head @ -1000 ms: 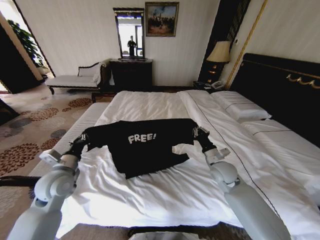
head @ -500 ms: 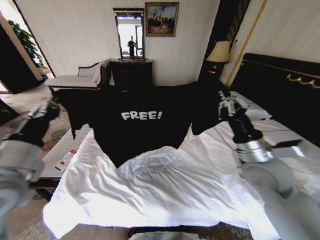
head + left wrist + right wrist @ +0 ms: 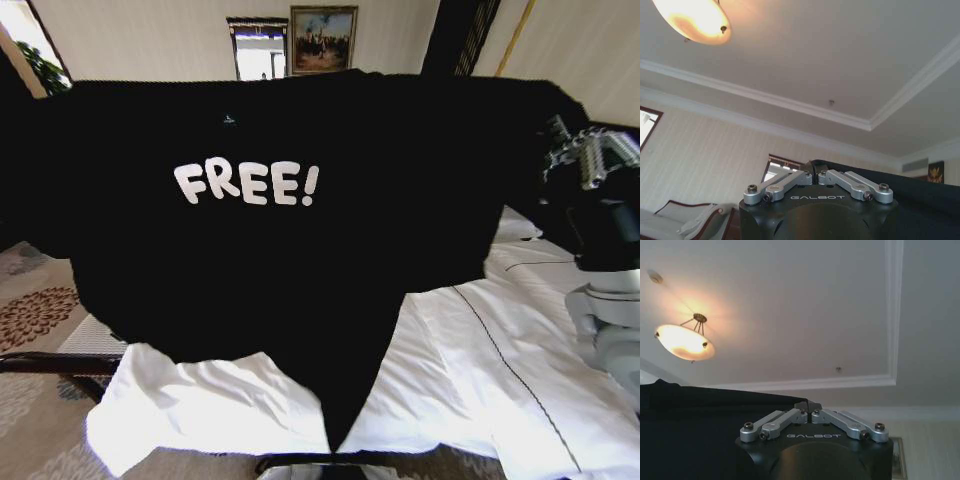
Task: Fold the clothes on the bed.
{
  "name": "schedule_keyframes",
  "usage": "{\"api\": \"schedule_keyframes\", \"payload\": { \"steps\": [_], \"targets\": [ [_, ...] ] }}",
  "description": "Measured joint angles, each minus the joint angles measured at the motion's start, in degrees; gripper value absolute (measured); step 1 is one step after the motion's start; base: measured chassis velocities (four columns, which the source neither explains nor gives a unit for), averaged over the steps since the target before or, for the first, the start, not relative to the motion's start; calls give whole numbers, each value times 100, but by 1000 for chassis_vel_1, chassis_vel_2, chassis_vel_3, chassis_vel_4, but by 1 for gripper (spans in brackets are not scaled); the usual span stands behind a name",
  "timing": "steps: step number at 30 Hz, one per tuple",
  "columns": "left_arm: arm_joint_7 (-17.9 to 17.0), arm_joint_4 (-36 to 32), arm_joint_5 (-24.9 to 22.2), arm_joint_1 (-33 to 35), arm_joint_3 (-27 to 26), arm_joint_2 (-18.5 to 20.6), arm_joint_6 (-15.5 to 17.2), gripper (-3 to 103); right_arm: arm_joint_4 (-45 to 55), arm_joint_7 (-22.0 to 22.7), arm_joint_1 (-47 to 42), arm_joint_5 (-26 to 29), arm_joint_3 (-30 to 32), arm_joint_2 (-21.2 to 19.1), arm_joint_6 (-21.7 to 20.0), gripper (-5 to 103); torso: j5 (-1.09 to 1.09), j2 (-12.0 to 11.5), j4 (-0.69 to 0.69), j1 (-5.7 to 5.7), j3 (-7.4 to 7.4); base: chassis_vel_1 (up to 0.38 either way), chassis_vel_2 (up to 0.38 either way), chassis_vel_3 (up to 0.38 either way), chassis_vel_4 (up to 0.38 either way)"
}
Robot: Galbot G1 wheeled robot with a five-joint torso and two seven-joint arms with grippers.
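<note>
Head view: right pincer [image 3: 560, 135] at 3 o'clock, clamped on the black FREE! T-shirt [image 3: 300, 250]; left pincer [image 3: 813, 172] pinches the other shoulder edge. Shirt stretched wide, lifted above the bed [image 3: 500, 380], hem point hanging at 6 o'clock over rumpled white duvet [image 3: 220, 400].

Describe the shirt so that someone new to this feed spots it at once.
Above the white bed, the T-shirt hangs spread wide, pinched at its top corners by the left gripper and right gripper. It is the one black thing against pale bedding, with white "FREE!" lettering across the chest.
</note>
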Motion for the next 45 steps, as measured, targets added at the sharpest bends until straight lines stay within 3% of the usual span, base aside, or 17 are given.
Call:
{"api": "schedule_keyframes", "payload": {
  "steps": [3,5,6,8,9,10,11,14,19,27,28,30,32,37,45],
  "targets": [
    [209,30,1184,40,1174,-11,435,0,-39,114,-40,-293,-878,175,-544,0,0,-1,-3,0,1,0,0,0,0],
    [451,188,2489,69,2741,-29,729,0,-590,235,19,-720,-2153,287,-824,0,-4,-1,2,0,1,0,0,0,0],
    [451,188,2489,69,2741,-29,729,0,-590,235,19,-720,-2153,287,-824,0,-4,-1,2,0,1,0,0,0,0],
    [523,815,3475,-183,4012,-19,685,0,-1348,272,161,-1249,-3203,414,-835,0,2,-1,2,0,1,0,0,0,0],
    [530,1063,3701,-283,4354,-19,652,0,-1589,262,215,-1400,-3472,459,-810,0,-1,-2,0,1,2,0,0,0,0],
    [521,1746,4139,-614,5116,-48,544,0,-2217,235,377,-1712,-4108,604,-729,0,-2,-3,-3,2,3,0,0,0,0],
    [521,1746,4139,-614,5116,-48,544,0,-2217,235,377,-1712,-4108,604,-729,0,-2,-3,-3,2,3,0,0,0,0],
    [436,2971,4605,-1492,6447,-273,251,0,-3502,254,796,-2150,-5024,955,-461,0,-3,-4,0,5,4,0,0,0,0],
    [347,3870,4836,-2153,7091,-591,15,0,-4460,196,1223,-2606,-5361,1259,-66,0,-1,-4,-2,3,2,0,0,0,0],
    [223,4686,5062,-2571,7431,-935,-252,0,-5566,184,1831,-2877,-5635,1617,471,0,-2,-3,2,3,2,0,0,0,0],
    [165,4896,5114,-2700,7511,-1082,-317,0,-5969,183,2025,-2960,-5763,1788,694,0,-2,-3,0,2,1,0,0,0,0],
    [152,4968,5131,-2746,7540,-1127,-327,0,-6101,183,2092,-2987,-5809,1861,757,0,-3,-2,-2,2,1,0,0,0,0],
    [131,5317,5286,-2941,7682,-1291,-385,0,-6580,183,2343,-3068,-5964,2192,936,0,0,-2,-2,2,1,0,0,0,0],
    [133,5883,5491,-3269,7869,-1505,-474,0,-7236,162,2670,-3224,-6089,2739,1108,0,-2,-2,2,3,2,0,0,0,0],
    [144,6394,5631,-3543,7931,-1671,-536,0,-7653,105,2753,-3397,-6032,2986,1206,0,-2,-2,-3,1,1,0,0,0,0]
  ]
}}
